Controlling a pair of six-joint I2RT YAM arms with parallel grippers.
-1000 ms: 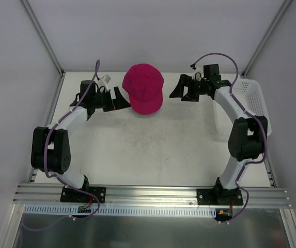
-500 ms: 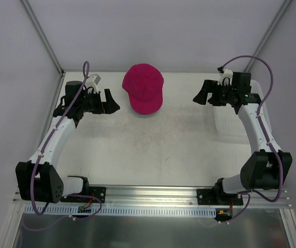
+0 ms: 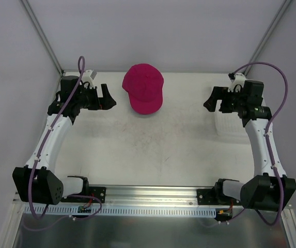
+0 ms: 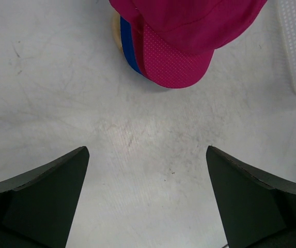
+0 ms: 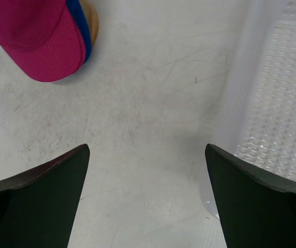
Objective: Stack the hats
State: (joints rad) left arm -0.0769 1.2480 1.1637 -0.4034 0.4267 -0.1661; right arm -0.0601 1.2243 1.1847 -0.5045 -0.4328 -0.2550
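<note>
With left jaws and right jaws gaping empty, a stray sweep could topple the stacked hats (image 3: 144,88) between them.

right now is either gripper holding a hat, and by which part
Nothing is held. The left gripper and right gripper are both open and empty, well apart from the stacked hats.
</note>
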